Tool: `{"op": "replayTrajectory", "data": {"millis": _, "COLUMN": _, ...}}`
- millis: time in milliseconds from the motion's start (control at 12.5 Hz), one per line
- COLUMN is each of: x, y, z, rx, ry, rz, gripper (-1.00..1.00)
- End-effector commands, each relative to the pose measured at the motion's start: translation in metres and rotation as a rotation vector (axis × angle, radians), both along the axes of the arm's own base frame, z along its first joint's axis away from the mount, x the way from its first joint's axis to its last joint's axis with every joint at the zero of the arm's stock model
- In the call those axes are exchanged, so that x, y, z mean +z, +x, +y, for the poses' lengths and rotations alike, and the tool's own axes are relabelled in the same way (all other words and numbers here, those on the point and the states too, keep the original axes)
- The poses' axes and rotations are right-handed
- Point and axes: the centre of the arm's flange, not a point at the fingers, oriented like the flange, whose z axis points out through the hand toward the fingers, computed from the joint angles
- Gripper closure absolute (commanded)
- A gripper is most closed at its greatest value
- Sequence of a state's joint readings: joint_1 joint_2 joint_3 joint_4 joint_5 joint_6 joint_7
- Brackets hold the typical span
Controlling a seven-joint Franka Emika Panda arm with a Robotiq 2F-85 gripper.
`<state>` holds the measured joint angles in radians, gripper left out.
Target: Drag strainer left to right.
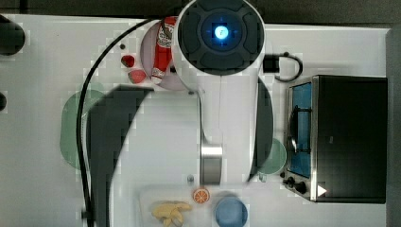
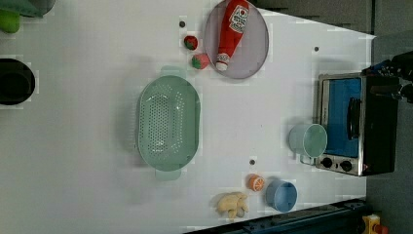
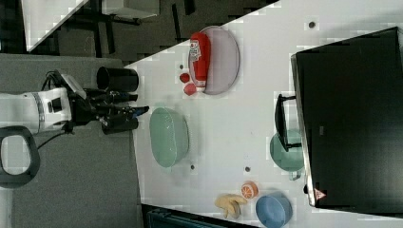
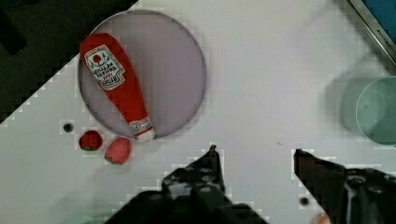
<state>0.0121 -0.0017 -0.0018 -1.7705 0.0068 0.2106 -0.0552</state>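
Observation:
The strainer (image 2: 168, 122), a pale green oval bowl dotted with holes and with tab handles, sits on the white table (image 2: 87, 146) toward the left view's left. In the top view the arm covers most of it, and a green edge of the strainer (image 1: 71, 125) shows. My gripper (image 4: 255, 154) is open with nothing between its fingers. It hangs high over bare table between the plate and the cup. In the right view the gripper (image 3: 139, 110) appears just off the strainer's (image 3: 168, 137) rim, apart from it.
A grey-purple plate (image 2: 253, 48) holds a ketchup bottle (image 2: 233, 31), with two strawberries (image 2: 200, 61) beside it. A mint cup (image 2: 308, 140) stands by the toaster oven (image 2: 355, 124). An orange slice (image 2: 255, 183), a blue bowl (image 2: 281, 196) and a yellow toy (image 2: 233, 204) lie near the table's edge.

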Motion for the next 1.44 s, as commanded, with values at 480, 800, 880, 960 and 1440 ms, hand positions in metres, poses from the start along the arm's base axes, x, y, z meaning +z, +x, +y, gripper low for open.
{"op": "replayTrajectory", "data": {"millis": 480, "x": 0.096, "y": -0.202, "z": 0.009, "rx": -0.039, "ry": -0.040, "rz": 0.013, "gripper": -1.00}}
{"op": "replayTrajectory", "data": {"millis": 800, "x": 0.049, "y": -0.175, "z": 0.108, "rx": 0.058, "ry": -0.111, "rz": 0.016, "gripper": -1.00}}
{"op": "replayTrajectory", "data": {"millis": 880, "x": 0.033, "y": -0.167, "z": 0.134, "rx": 0.051, "ry": -0.125, "rz": 0.006, "gripper": -1.00}}
{"op": "replayTrajectory", "data": {"millis": 960, "x": 0.015, "y": -0.161, "z": 0.160, "rx": 0.034, "ry": -0.135, "rz": 0.001, "gripper": -1.00}}
{"op": "replayTrajectory", "data": {"millis": 1440, "x": -0.117, "y": -0.130, "z": 0.283, "rx": -0.288, "ry": -0.065, "rz": 0.028, "gripper": -1.00}}
